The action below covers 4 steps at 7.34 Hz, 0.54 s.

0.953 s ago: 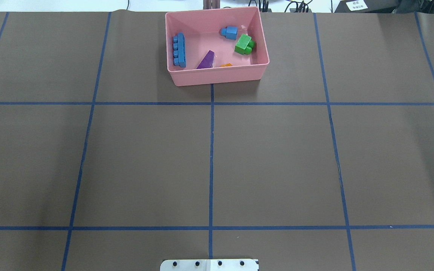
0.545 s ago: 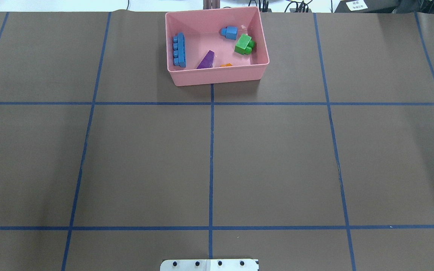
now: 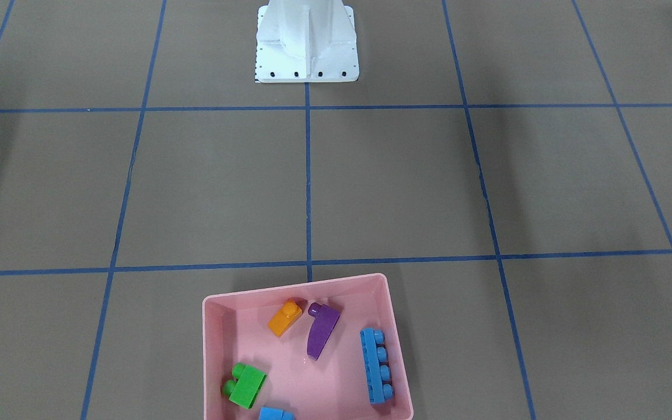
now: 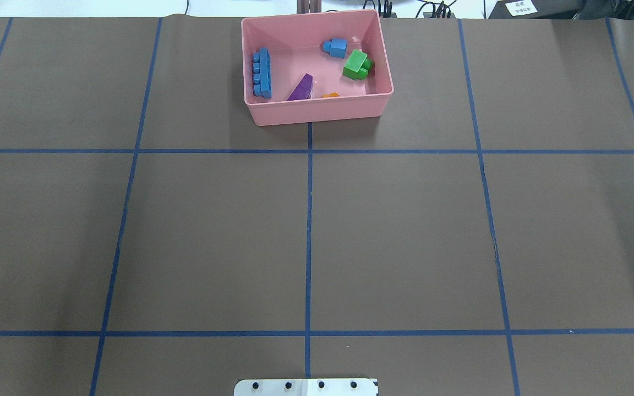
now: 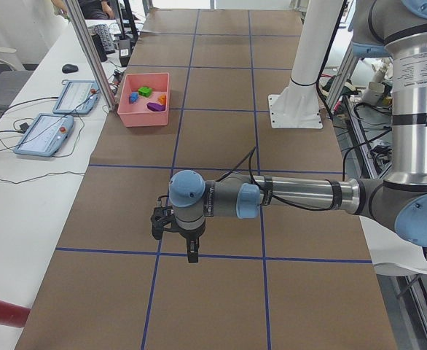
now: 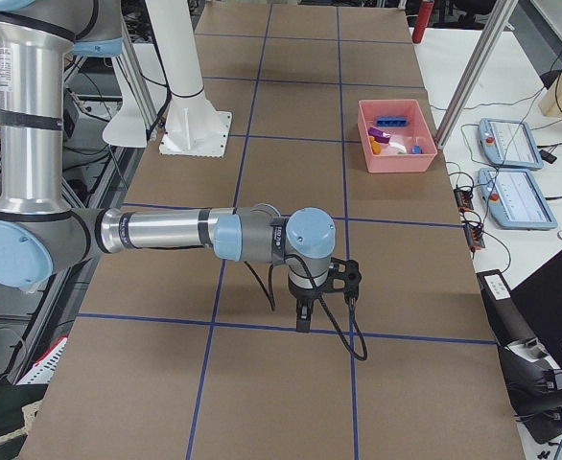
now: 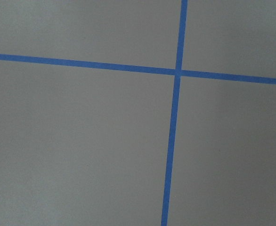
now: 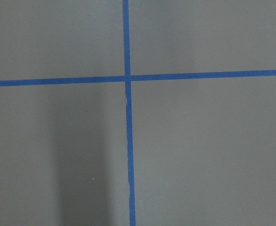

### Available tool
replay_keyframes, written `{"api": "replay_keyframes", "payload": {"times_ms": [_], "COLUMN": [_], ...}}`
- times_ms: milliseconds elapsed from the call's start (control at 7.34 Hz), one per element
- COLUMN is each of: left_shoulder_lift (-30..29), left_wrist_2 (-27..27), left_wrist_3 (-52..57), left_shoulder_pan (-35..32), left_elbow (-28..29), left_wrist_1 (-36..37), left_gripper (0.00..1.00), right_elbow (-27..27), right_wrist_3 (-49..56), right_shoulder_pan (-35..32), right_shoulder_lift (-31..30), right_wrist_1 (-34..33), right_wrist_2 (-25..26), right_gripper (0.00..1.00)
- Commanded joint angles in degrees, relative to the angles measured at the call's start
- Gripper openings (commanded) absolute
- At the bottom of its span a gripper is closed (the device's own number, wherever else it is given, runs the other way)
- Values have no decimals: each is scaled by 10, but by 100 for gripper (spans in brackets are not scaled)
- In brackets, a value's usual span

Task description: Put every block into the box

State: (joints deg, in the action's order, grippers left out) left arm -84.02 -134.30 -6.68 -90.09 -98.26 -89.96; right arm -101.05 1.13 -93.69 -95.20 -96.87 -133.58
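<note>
The pink box (image 4: 317, 113) stands at the table's far middle; it also shows in the front-facing view (image 3: 295, 284). Inside it lie the long blue block (image 4: 262, 73), the small blue block (image 4: 335, 47), the green block (image 4: 358, 65), the purple block (image 4: 301, 88) and the orange block (image 3: 285, 318), which the near wall half hides in the overhead view. My left gripper (image 5: 192, 254) and right gripper (image 6: 301, 321) show only in the side views, pointing down above the mat, far from the box. I cannot tell whether they are open or shut.
The white robot base (image 3: 307, 46) stands at the table's near middle. Blue tape lines (image 4: 309, 231) cross the brown mat. Both wrist views show only mat and a tape crossing. Operator tablets (image 5: 44, 135) and a metal post (image 5: 89, 51) stand beyond the box's side.
</note>
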Motion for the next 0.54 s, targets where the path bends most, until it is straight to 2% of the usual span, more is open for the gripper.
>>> {"api": "replay_keyframes", "payload": {"times_ms": [0,409], "left_shoulder_lift": [0,0], "left_wrist_2": [0,0], "left_wrist_3": [0,0], "left_shoulder_pan": [0,0], "left_elbow": [0,1], "left_wrist_1": [0,0], "left_gripper": [100,100], "right_elbow": [1,3], "right_wrist_3": [32,33], "right_shoulder_pan": [-1,0], "right_shoulder_lift": [-1,-2], "right_wrist_1": [-1,-1], "right_wrist_2": [1,-4], "right_gripper": [100,100]}}
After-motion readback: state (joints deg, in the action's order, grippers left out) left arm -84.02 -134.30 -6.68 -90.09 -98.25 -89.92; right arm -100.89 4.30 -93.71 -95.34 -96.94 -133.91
